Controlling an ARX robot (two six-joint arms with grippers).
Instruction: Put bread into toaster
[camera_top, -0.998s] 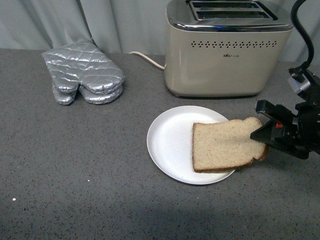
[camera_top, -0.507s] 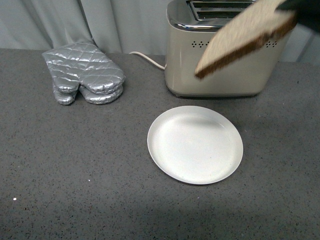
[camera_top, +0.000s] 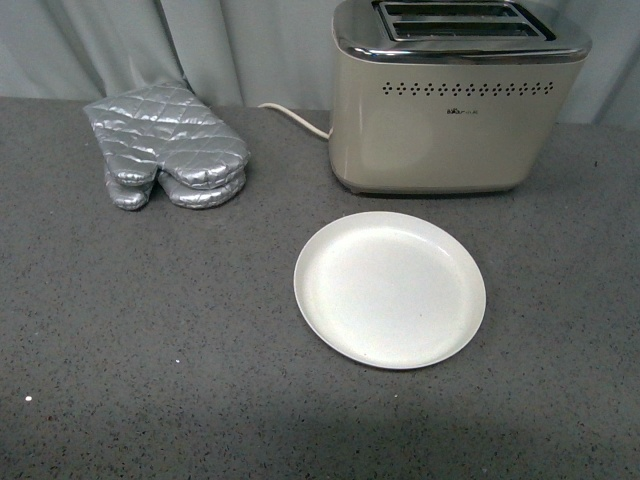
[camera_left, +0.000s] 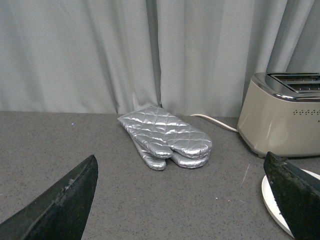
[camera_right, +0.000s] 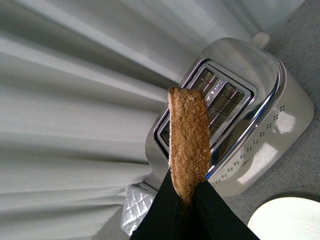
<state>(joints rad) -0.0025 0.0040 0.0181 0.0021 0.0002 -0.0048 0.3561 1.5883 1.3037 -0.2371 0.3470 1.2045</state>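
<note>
The cream toaster (camera_top: 455, 110) with chrome top and two slots stands at the back right of the table; it also shows in the left wrist view (camera_left: 282, 117) and the right wrist view (camera_right: 240, 120). In the right wrist view my right gripper (camera_right: 187, 192) is shut on the bread (camera_right: 189, 137), a brown slice seen edge-on, held in the air above the toaster's slots. Neither the bread nor the right gripper shows in the front view. My left gripper (camera_left: 185, 200) is open and empty, high over the table, with its fingers (camera_left: 60, 205) wide apart.
A round white plate (camera_top: 390, 288) lies bare in front of the toaster. Silver quilted oven mitts (camera_top: 165, 145) lie at the back left. A white cord (camera_top: 295, 118) runs behind the toaster. Grey curtains hang along the back.
My right gripper lifted the bread off the plate, raised it past the toaster's front and out of the front view. The plate is now bare.
</note>
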